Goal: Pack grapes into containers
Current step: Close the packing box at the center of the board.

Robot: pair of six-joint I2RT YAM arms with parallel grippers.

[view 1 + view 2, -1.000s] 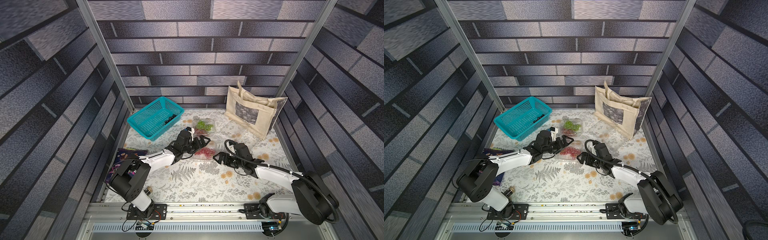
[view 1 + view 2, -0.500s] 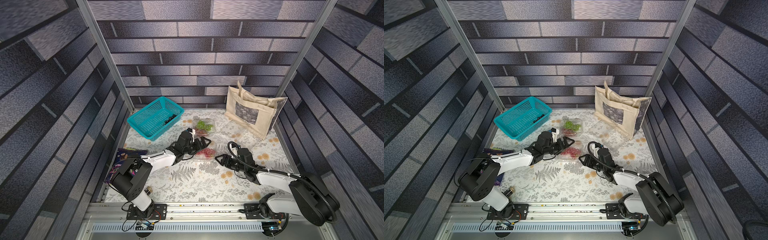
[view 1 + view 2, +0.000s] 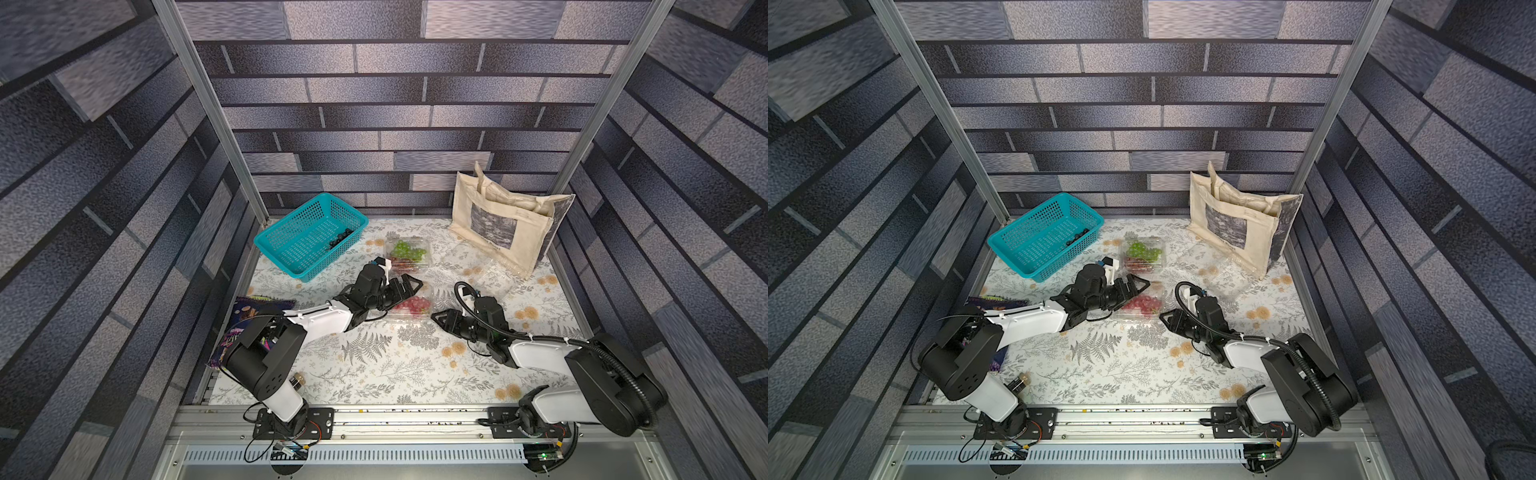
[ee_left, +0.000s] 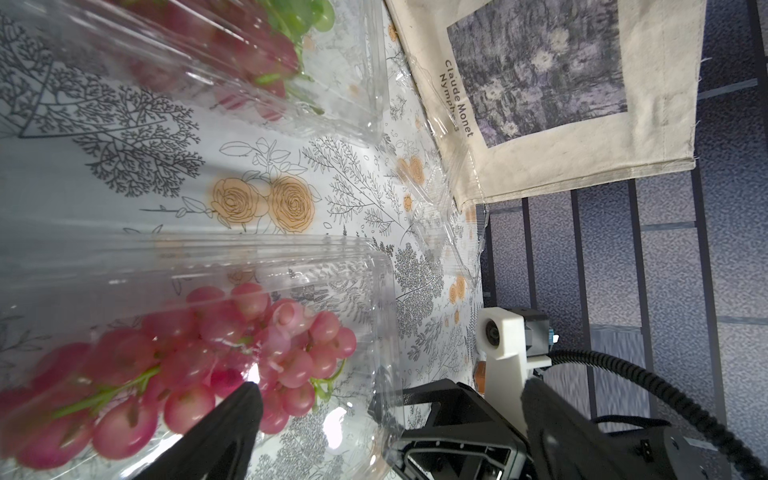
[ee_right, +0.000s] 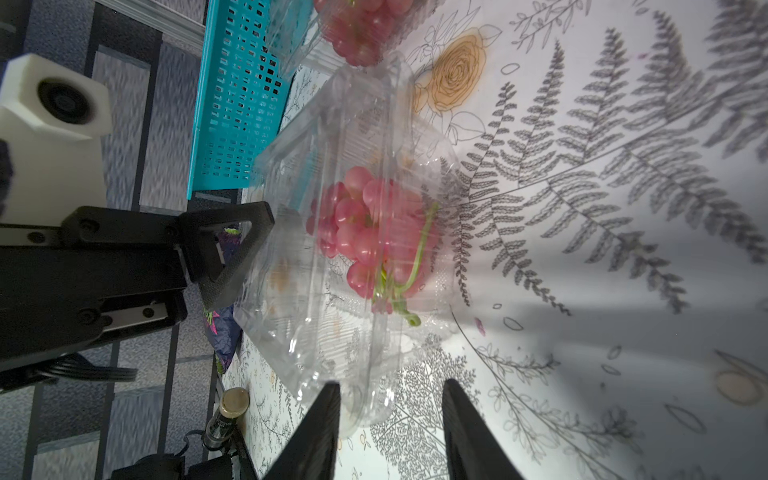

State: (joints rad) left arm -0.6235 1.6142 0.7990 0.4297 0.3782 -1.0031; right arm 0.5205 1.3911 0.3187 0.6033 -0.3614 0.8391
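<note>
Right wrist view: right tool (image 5: pixel 392 382), narrower than before yet apart, straddles a corner of the container (image 5: pixel 316 324) (left tool (image 4: pixel 388 385) wide open).

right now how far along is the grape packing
Done: a green bunch and a red bunch sit in the far box; a second red bunch is in the near box. In hand: the open left pincer is at that box, the right pincer at its edge. Left: black grapes lie in the basket; the third box looks empty.
</note>
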